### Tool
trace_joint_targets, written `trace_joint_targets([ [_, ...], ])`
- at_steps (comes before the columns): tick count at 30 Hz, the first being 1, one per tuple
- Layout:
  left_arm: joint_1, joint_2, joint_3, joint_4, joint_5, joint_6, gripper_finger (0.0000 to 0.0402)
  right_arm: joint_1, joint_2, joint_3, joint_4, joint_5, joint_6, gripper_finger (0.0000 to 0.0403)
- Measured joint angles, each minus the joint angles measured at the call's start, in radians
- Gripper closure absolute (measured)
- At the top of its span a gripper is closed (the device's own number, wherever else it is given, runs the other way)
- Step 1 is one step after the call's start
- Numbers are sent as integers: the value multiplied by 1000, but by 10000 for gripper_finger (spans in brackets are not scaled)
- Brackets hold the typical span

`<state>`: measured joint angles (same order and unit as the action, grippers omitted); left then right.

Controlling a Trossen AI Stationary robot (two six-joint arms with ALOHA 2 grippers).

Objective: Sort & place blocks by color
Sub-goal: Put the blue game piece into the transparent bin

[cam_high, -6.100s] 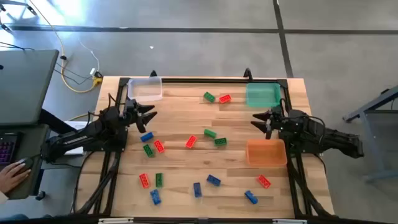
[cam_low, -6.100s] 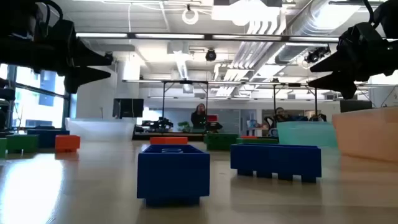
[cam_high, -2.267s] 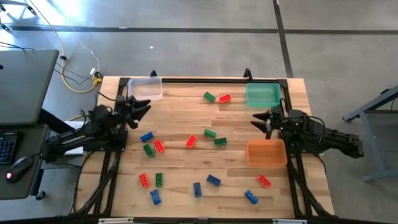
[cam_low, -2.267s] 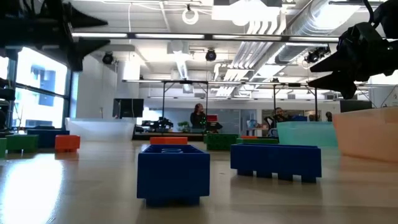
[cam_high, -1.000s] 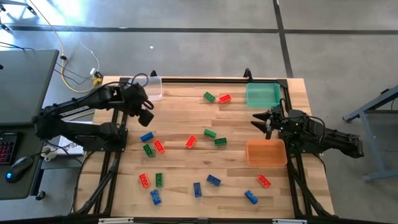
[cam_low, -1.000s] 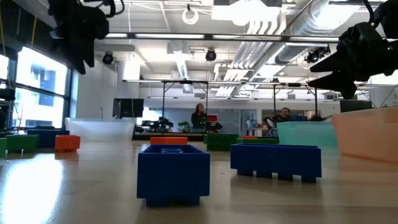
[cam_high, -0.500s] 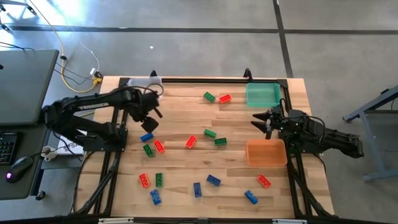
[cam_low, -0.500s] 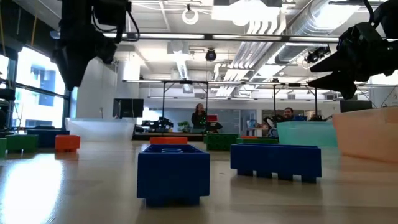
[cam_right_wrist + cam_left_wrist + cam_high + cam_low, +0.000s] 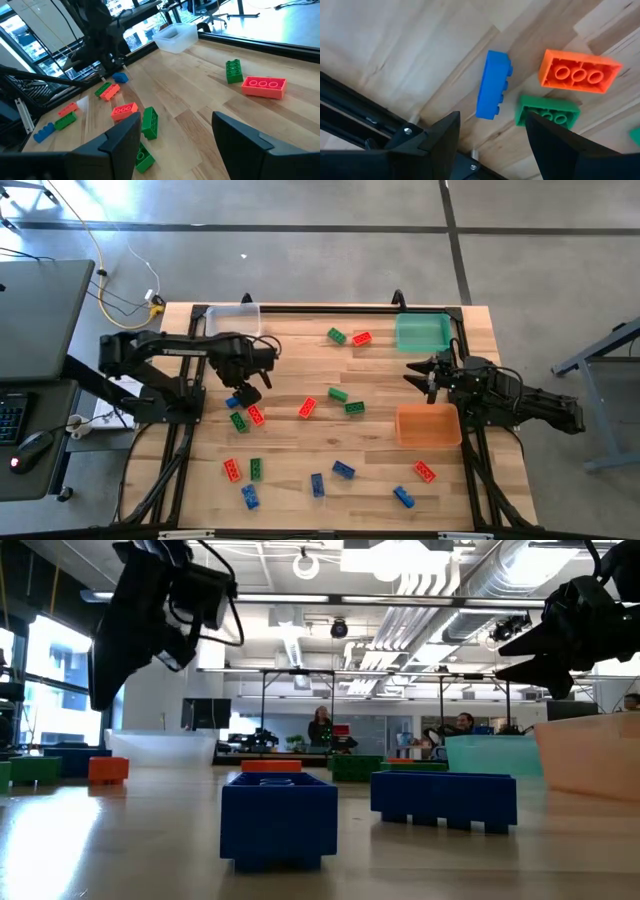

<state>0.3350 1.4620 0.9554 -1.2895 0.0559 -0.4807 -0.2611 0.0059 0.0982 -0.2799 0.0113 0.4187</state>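
The desk (image 9: pixel 300 450) was pale wood with streaked grain inside a black frame. Scattered blocks (image 9: pixel 307 408) were red, green and blue. The bins were clear (image 9: pixel 233 323), teal (image 9: pixel 422 332) and orange (image 9: pixel 428 425). Both arms were black.

Two dark, near-black robot arms are built of jointed, blocky links on black frame rails. The left arm (image 9: pixel 170 348) shows a long straight link ending in a chunky wrist with a looping black cable (image 9: pixel 215 595) arching off its housing. Its gripper (image 9: pixel 490 137) carries two matte black wedge-shaped fingers (image 9: pixel 442 135). The right arm (image 9: pixel 520 402) has bulkier, rounded joint housings; its gripper (image 9: pixel 172 135) ends in similar dark tapered fingers (image 9: pixel 125 137), seen as pointed silhouettes in the low view.
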Motion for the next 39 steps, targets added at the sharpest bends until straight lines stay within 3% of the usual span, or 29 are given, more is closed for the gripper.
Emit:
trace_joint_targets([
  [16, -17, 215, 0, 42, 15, 48, 188, 0, 0, 0, 0, 0, 0, 171],
  [30, -21, 325, -1, 87, 20, 100, 190, 0, 0, 0, 0, 0, 0, 171],
  [34, -21, 326, -1, 104, 19, 118, 216, 0, 0, 0, 0, 0, 0, 171],
  [39, -21, 326, -1, 103, -14, 161, 290, 0, 0, 0, 0, 0, 0, 171],
])
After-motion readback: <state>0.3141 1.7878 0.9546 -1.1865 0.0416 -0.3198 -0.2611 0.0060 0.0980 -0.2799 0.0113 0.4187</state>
